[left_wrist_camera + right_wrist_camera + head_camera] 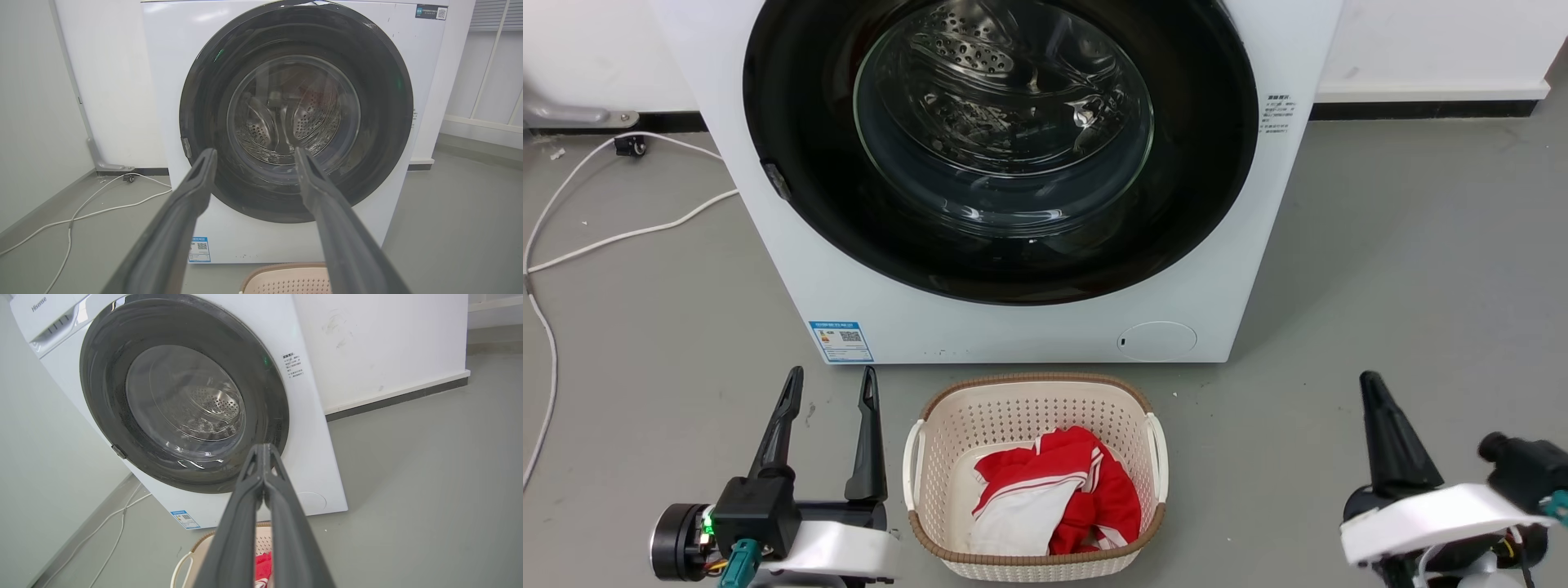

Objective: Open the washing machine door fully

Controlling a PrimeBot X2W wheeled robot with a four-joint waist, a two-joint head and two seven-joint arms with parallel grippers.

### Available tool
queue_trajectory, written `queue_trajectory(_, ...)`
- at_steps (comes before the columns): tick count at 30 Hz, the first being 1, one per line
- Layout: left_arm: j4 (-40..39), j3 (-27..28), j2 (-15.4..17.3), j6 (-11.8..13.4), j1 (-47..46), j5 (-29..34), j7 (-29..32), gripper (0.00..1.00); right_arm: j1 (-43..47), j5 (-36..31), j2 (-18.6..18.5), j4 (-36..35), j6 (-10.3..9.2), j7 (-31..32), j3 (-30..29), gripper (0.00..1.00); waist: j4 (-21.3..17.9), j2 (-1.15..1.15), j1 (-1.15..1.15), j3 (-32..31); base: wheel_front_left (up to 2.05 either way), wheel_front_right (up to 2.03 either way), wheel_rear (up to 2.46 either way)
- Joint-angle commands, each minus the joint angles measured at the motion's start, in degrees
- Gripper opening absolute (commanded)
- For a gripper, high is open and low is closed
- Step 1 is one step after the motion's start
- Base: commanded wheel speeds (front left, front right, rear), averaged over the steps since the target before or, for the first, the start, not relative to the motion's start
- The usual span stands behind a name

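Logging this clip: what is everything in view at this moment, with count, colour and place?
washing machine: one, white, centre, against the wall
washing machine door: one, glossy black with clear window, on the machine's front, closed
label: one, blue, machine's lower left corner
round cap: one, white, machine's lower right
laundry basket: one, cream with brown rim, on the floor before the machine
garment: one, red and white, inside the basket
cable: one, white, on the floor left of the machine
floor: grey, all around
left gripper: one, dark fingers, lower left, open
right gripper: one, dark fingers, lower right, shut
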Motion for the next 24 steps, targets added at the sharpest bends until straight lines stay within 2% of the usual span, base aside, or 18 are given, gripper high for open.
queue_trajectory(1, -0.2, 0.1, -0.1, 0.0, 0.2, -0.3, -0.1, 1.0, -1.4, 4.9, 0.1, 1.2, -0.02, -0.7, -0.4, 0.0, 0.0, 0.0, 0.0, 0.1, 0.0, 0.0, 0.0)
queue_trajectory(3, -0.3, 0.2, -0.1, 0.0, -0.1, -0.3, -0.1, 1.0, -2.8, 11.7, 0.2, 3.3, -0.02, -1.7, -0.4, 0.0, 0.1, 0.0, 0.0, 0.4, 0.0, 0.0, 0.0)
queue_trajectory(13, -1.0, 0.6, -0.1, -0.1, -2.2, -0.9, -0.1, 1.0, -15.8, 56.1, 0.1, 11.5, -0.01, -5.5, -1.2, 0.0, 0.1, 0.0, 0.0, 3.5, 0.0, 0.0, 0.0)
queue_trajectory(16, -1.3, 1.0, -0.1, 0.0, -3.1, -1.3, -0.1, 1.0, -20.7, 64.1, 0.1, 13.1, -0.01, -4.0, -3.1, 0.0, -0.1, 0.0, 0.0, 5.1, 0.0, 0.0, 0.0)
queue_trajectory(19, -1.5, 1.2, -0.1, 0.1, -4.1, -1.6, -0.1, 1.0, -26.1, 68.8, -0.3, 15.8, -0.01, -1.5, -5.5, 0.0, 0.1, 0.0, 0.0, 6.9, 0.0, 0.0, 0.0)
queue_trajectory(24, -2.0, 1.8, -0.1, -0.6, -6.3, -1.8, -0.1, 1.0, -38.1, 73.9, -4.3, 24.7, -0.01, 4.0, -6.6, 0.0, 0.6, 0.0, 0.0, 10.4, 0.0, 0.0, 0.0)
